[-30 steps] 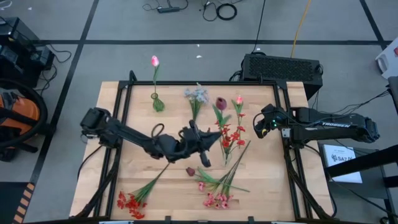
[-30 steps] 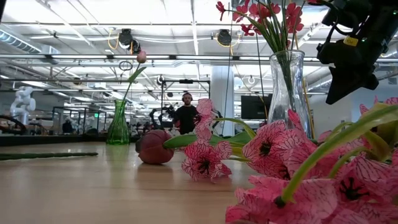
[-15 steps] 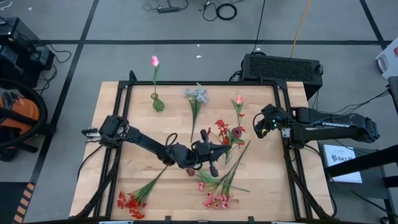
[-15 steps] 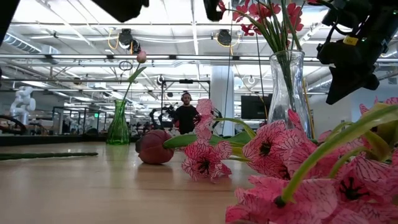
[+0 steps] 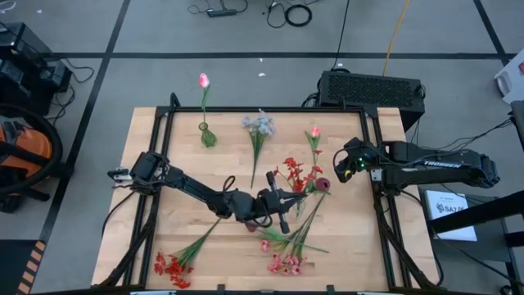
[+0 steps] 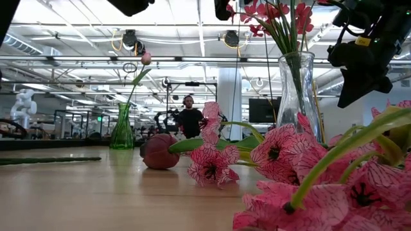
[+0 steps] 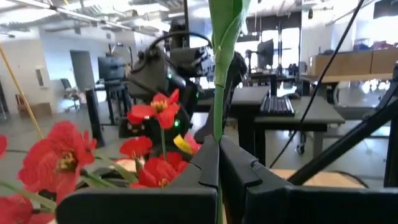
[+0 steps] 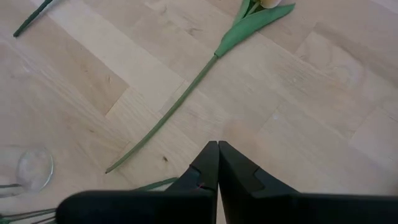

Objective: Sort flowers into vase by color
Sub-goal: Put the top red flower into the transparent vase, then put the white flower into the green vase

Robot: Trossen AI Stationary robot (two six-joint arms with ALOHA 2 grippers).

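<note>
Since half a second ago, the maroon tulip point(image 5: 322, 185) has shifted right, beside the red flowers point(image 5: 293, 176) in the clear vase point(image 6: 299, 83). Left gripper point(image 5: 281, 199) jaws grip its stem; right gripper point(image 5: 342, 163) jaws closed, waiting. Keep the stem upright over the vase mouth.

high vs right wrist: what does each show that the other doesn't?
High only: both arms, the left tool mid-table shut on a maroon tulip by the clear vase of red flowers, and the green vase with a pink tulip.
Right wrist only: a close look at the right tool, shut and empty.
Both: the wooden table, and the pink tulip lying near the right arm.
</note>
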